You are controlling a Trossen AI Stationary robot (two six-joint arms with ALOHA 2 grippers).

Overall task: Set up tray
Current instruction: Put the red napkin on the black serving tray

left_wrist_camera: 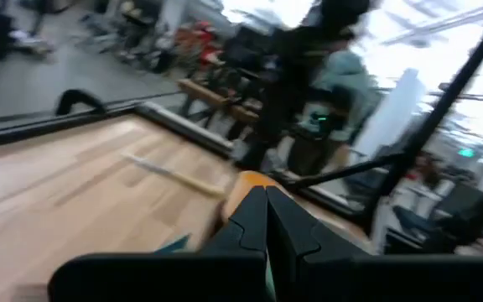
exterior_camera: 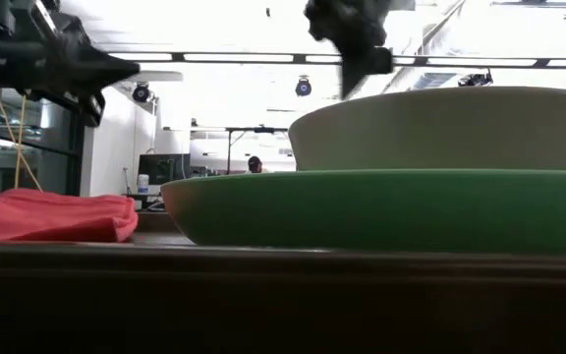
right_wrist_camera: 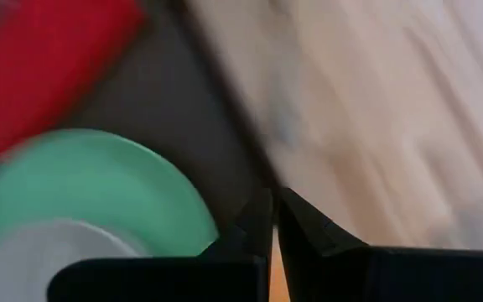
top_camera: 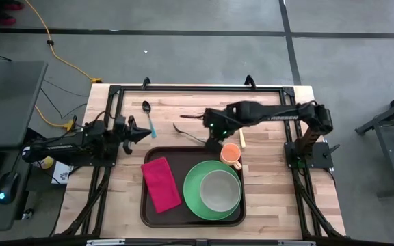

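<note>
The dark brown tray [top_camera: 192, 158] lies at the table's near middle. On it are a red napkin [top_camera: 161, 183] and a green plate [top_camera: 193, 195] that carries a pale bowl [top_camera: 219, 190]. An orange cup [top_camera: 231, 155] stands at the tray's far right corner. My right gripper [top_camera: 214, 144] hangs shut above the tray's far edge, just left of the cup, slanting down, with nothing between its fingers [right_wrist_camera: 258, 220]. My left gripper [top_camera: 146, 133] is shut and level at the table's left, pointing toward the cup [left_wrist_camera: 246, 186].
Beyond the tray on the bare wood lie a spoon with a blue handle [top_camera: 148, 116], a fork [top_camera: 187, 131] and a wood-handled utensil [top_camera: 241, 137]. In the low view the plate [exterior_camera: 381, 206], bowl [exterior_camera: 440, 128] and napkin [exterior_camera: 52, 216] fill the foreground.
</note>
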